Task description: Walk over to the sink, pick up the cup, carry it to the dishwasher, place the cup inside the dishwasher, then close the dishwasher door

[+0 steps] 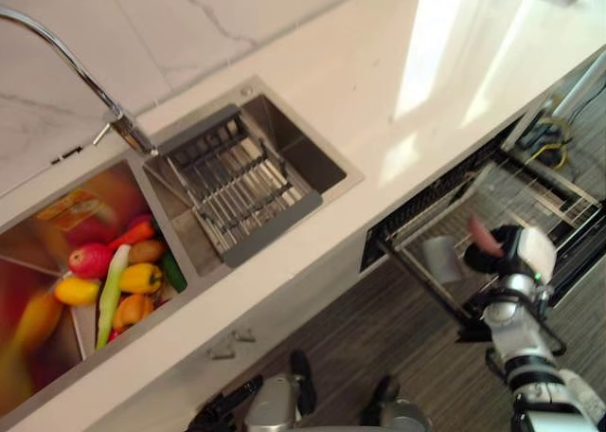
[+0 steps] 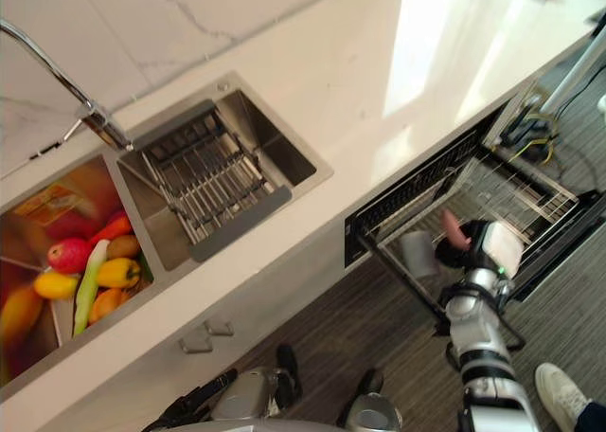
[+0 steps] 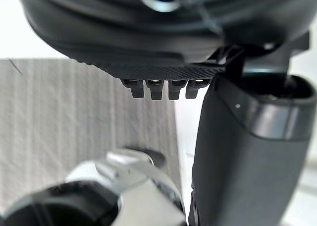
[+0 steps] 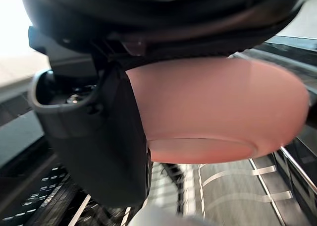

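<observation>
A: Now, what is to be reached next?
B: The dishwasher's pulled-out silver wire rack (image 1: 544, 200), right of frame. Just above it, the dark right hand (image 1: 494, 254) is curled round the smooth pink plastic plate (image 4: 218, 102); only lowering seems called for.

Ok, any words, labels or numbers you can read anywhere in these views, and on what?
None can be read.
The orange patch on the wall of the left sink basin: maybe a label, too blurred to read.
The pink plate in the right robot hand: no print visible.
The dishwasher rack: no print visible.
</observation>
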Controlling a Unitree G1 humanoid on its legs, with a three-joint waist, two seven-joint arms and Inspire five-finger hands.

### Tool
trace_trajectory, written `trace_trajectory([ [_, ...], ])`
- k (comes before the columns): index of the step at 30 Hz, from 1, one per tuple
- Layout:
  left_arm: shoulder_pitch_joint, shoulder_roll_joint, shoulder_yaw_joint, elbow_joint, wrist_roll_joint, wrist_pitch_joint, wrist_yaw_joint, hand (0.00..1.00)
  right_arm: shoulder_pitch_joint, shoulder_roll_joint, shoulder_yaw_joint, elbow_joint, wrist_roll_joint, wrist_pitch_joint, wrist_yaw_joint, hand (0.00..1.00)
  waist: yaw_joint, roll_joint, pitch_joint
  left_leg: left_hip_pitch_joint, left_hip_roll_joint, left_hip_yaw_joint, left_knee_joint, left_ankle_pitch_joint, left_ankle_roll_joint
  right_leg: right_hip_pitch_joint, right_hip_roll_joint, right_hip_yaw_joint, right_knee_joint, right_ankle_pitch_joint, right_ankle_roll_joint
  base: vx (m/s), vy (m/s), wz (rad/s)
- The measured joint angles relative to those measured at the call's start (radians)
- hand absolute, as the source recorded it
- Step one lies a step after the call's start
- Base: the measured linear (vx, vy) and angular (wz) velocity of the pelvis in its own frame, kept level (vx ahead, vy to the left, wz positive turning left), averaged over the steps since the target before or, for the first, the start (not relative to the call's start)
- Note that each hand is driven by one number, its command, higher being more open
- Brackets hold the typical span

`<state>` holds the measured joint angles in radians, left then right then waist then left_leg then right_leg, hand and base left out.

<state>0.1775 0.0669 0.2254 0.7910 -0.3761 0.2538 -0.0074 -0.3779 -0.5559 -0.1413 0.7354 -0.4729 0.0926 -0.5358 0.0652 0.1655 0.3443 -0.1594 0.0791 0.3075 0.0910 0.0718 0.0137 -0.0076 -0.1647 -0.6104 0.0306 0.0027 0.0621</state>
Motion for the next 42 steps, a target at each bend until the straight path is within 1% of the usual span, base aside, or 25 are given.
trace_trajectory([
  [3, -0.004, 0.005, -0.019, 0.002, -0.038, -0.003, -0.01, 1.0, -0.058, -0.06, 0.0, 0.007, 0.012, 0.027, -0.055, 0.0, 0.014, 0.019, 0.038, -0.024, -0.018, -0.013, -0.051, 0.037, 0.009, -0.055, -0.019, -0.01, 0.04, -0.001, 0.0, -0.04, 0.076, 0.16],
  [6, -0.009, 0.009, -0.035, -0.002, -0.063, -0.019, -0.019, 1.0, -0.1, -0.092, 0.002, 0.007, 0.01, 0.037, -0.095, 0.0, 0.018, 0.023, 0.069, -0.048, -0.032, -0.045, -0.067, 0.05, 0.015, -0.101, -0.049, -0.022, 0.11, -0.024, 0.005, 0.06, 0.061, 0.22],
  [7, -0.013, 0.01, -0.037, -0.003, -0.074, -0.022, -0.02, 1.0, -0.114, -0.104, 0.007, 0.007, 0.008, 0.04, -0.096, 1.0, 0.019, 0.024, 0.071, -0.064, -0.037, -0.052, -0.068, 0.054, 0.017, -0.121, -0.059, -0.027, 0.131, -0.033, 0.006, 0.05, 0.03, 0.2],
  [9, -0.02, 0.011, -0.04, -0.002, -0.079, -0.022, -0.02, 1.0, -0.146, -0.126, 0.036, 0.01, 0.009, 0.046, -0.097, 1.0, 0.026, 0.024, 0.078, -0.079, -0.046, -0.07, -0.084, 0.067, 0.016, -0.152, -0.071, -0.028, 0.156, -0.044, 0.008, 0.06, 0.021, 0.13],
  [10, -0.027, 0.012, -0.05, 0.0, -0.108, -0.021, -0.021, 1.0, -0.17, -0.139, 0.062, 0.03, 0.013, 0.046, -0.096, 1.0, 0.03, 0.028, 0.089, -0.083, -0.049, -0.087, -0.089, 0.069, 0.017, -0.156, -0.073, -0.029, 0.161, -0.045, 0.008, 0.03, 0.008, 0.12],
  [12, -0.028, 0.028, -0.079, 0.001, -0.187, -0.012, -0.024, 1.0, -0.196, -0.144, 0.081, 0.062, 0.04, 0.047, -0.096, 1.0, 0.034, 0.03, 0.09, -0.1, -0.054, -0.114, -0.09, 0.076, 0.015, -0.169, -0.076, -0.033, 0.161, -0.046, 0.008, 0.02, 0.002, 0.15],
  [13, -0.036, 0.033, -0.08, 0.003, -0.259, 0.01, -0.025, 1.0, -0.213, -0.144, 0.083, 0.083, 0.062, 0.052, -0.095, 1.0, 0.039, 0.031, 0.09, -0.113, -0.056, -0.133, -0.092, 0.078, 0.013, -0.182, -0.077, -0.035, 0.163, -0.045, 0.008, 0.01, -0.003, 0.1],
  [15, -0.05, 0.032, -0.082, 0.007, -0.322, 0.029, -0.024, 1.0, -0.221, -0.144, 0.082, 0.107, 0.099, 0.063, -0.095, 1.0, 0.045, 0.033, 0.094, -0.126, -0.059, -0.143, -0.092, 0.08, 0.013, -0.194, -0.08, -0.038, 0.166, -0.045, 0.008, 0.0, 0.007, 0.1],
  [20, -0.068, 0.036, -0.077, 0.009, -0.442, 0.039, -0.005, 1.0, -0.243, -0.136, 0.052, 0.108, 0.229, 0.081, -0.097, 1.0, 0.044, 0.038, 0.1, -0.132, -0.067, -0.168, -0.097, 0.084, 0.012, -0.202, -0.081, -0.033, 0.167, -0.043, 0.01, -0.01, 0.005, 0.01],
  [22, -0.073, 0.042, -0.07, 0.01, -0.469, 0.034, 0.003, 1.0, -0.243, -0.114, 0.023, 0.079, 0.298, 0.081, -0.098, 1.0, 0.04, 0.037, 0.101, -0.129, -0.066, -0.175, -0.097, 0.084, 0.011, -0.202, -0.08, -0.028, 0.166, -0.044, 0.01, -0.01, -0.007, -0.1],
  [25, -0.074, 0.041, -0.032, 0.01, -0.479, 0.027, 0.004, 1.0, -0.218, -0.041, -0.024, -0.012, 0.389, 0.08, -0.096, 1.0, 0.027, 0.024, 0.11, -0.113, -0.063, -0.184, -0.097, 0.084, 0.01, -0.2, -0.077, -0.003, 0.167, -0.043, 0.009, -0.01, -0.031, -0.22],
  [27, -0.074, 0.034, -0.001, 0.005, -0.48, 0.02, 0.005, 1.0, -0.123, 0.043, -0.095, -0.19, 0.479, 0.058, -0.092, 1.0, 0.021, 0.016, 0.115, -0.076, -0.06, -0.186, -0.11, 0.084, 0.01, -0.179, -0.073, 0.012, 0.164, -0.043, 0.009, 0.0, -0.037, -0.23],
  [28, -0.074, 0.03, 0.014, 0.006, -0.479, 0.018, 0.005, 1.0, -0.09, 0.072, -0.111, -0.247, 0.492, 0.047, -0.091, 1.0, 0.016, 0.013, 0.115, -0.064, -0.059, -0.185, -0.115, 0.084, 0.01, -0.169, -0.072, 0.014, 0.161, -0.044, 0.009, 0.01, -0.027, -0.18],
  [29, -0.07, 0.026, 0.036, 0.006, -0.478, 0.011, 0.006, 1.0, -0.018, 0.132, -0.131, -0.372, 0.501, 0.011, -0.092, 1.0, 0.004, 0.003, 0.113, -0.045, -0.058, -0.182, -0.121, 0.084, 0.009, -0.154, -0.069, 0.019, 0.155, -0.045, 0.009, 0.0, -0.025, -0.21],
  [30, -0.068, 0.021, 0.064, 0.006, -0.476, 0.003, 0.006, 1.0, 0.049, 0.187, -0.135, -0.482, 0.512, -0.029, -0.092, 1.0, -0.005, -0.015, 0.11, -0.031, -0.054, -0.176, -0.123, 0.081, 0.005, -0.147, -0.066, 0.032, 0.152, -0.046, 0.009, 0.0, -0.026, -0.25],
  [31, -0.068, 0.018, 0.082, 0.005, -0.47, 0.001, 0.007, 1.0, 0.086, 0.213, -0.138, -0.533, 0.515, -0.053, -0.092, 1.0, -0.009, -0.026, 0.105, -0.025, -0.052, -0.171, -0.124, 0.079, 0.002, -0.146, -0.064, 0.038, 0.151, -0.046, 0.009, 0.0, -0.022, -0.29],
  [33, -0.066, -0.001, 0.137, 0.004, -0.465, -0.007, 0.015, 1.0, 0.195, 0.298, -0.179, -0.667, 0.523, -0.145, -0.101, 1.0, -0.023, -0.061, 0.088, 0.006, -0.043, -0.153, -0.128, 0.067, -0.014, -0.126, -0.059, 0.055, 0.147, -0.048, 0.008, 0.02, -0.021, -0.3],
  [34, -0.063, -0.011, 0.155, 0.005, -0.46, -0.01, 0.018, 1.0, 0.242, 0.34, -0.22, -0.716, 0.53, -0.207, -0.121, 1.0, -0.03, -0.083, 0.075, 0.031, -0.041, -0.139, -0.131, 0.062, -0.017, -0.109, -0.058, 0.064, 0.146, -0.054, 0.01, 0.02, -0.023, -0.3],
  [35, -0.061, -0.017, 0.164, 0.005, -0.455, -0.01, 0.018, 1.0, 0.263, 0.357, -0.244, -0.736, 0.531, -0.237, -0.131, 1.0, -0.031, -0.093, 0.066, 0.043, -0.038, -0.128, -0.13, 0.054, -0.018, -0.103, -0.057, 0.072, 0.148, -0.057, 0.01, 0.01, -0.016, -0.36],
  [37, -0.043, -0.052, 0.203, 0.006, -0.445, -0.008, 0.037, 1.0, 0.357, 0.404, -0.346, -0.812, 0.559, -0.341, -0.167, 1.0, -0.033, -0.124, 0.008, 0.077, -0.029, -0.096, -0.117, 0.026, -0.022, -0.079, -0.049, 0.1, 0.148, -0.065, 0.015, 0.05, -0.027, -0.4],
  [38, -0.036, -0.059, 0.206, 0.007, -0.445, -0.006, 0.044, 1.0, 0.38, 0.41, -0.37, -0.824, 0.575, -0.362, -0.172, 1.0, -0.035, -0.13, -0.008, 0.086, -0.027, -0.09, -0.112, 0.019, -0.023, -0.071, -0.048, 0.105, 0.149, -0.066, 0.015, 0.09, -0.032, -0.35],
  [39, -0.022, -0.074, 0.21, 0.009, -0.441, -0.002, 0.059, 1.0, 0.419, 0.415, -0.412, -0.83, 0.628, -0.406, -0.17, 1.0, -0.042, -0.141, -0.038, 0.108, -0.025, -0.076, -0.101, 0.005, -0.021, -0.053, -0.047, 0.115, 0.151, -0.072, 0.014, 0.1, -0.034, -0.28],
  [40, -0.012, -0.077, 0.223, 0.012, -0.424, -0.003, 0.074, 1.0, 0.447, 0.426, -0.446, -0.83, 0.693, -0.437, -0.156, 1.0, -0.049, -0.147, -0.065, 0.123, -0.02, -0.068, -0.087, -0.009, -0.024, -0.035, -0.045, 0.119, 0.152, -0.079, 0.015, 0.09, -0.035, -0.26],
  [41, -0.005, -0.077, 0.234, 0.019, -0.418, 0.0, 0.083, 1.0, 0.469, 0.438, -0.468, -0.827, 0.753, -0.459, -0.135, 1.0, -0.055, -0.149, -0.083, 0.137, -0.017, -0.062, -0.078, -0.018, -0.023, -0.019, -0.043, 0.121, 0.152, -0.084, 0.014, 0.08, -0.046, -0.22],
  [42, -0.002, -0.083, 0.248, 0.037, -0.414, 0.001, 0.097, 1.0, 0.502, 0.464, -0.495, -0.817, 0.864, -0.495, -0.093, 1.0, -0.059, -0.147, -0.106, 0.158, -0.012, -0.049, -0.065, -0.031, -0.025, 0.002, -0.041, 0.124, 0.152, -0.092, 0.014, 0.05, -0.038, -0.18],
])
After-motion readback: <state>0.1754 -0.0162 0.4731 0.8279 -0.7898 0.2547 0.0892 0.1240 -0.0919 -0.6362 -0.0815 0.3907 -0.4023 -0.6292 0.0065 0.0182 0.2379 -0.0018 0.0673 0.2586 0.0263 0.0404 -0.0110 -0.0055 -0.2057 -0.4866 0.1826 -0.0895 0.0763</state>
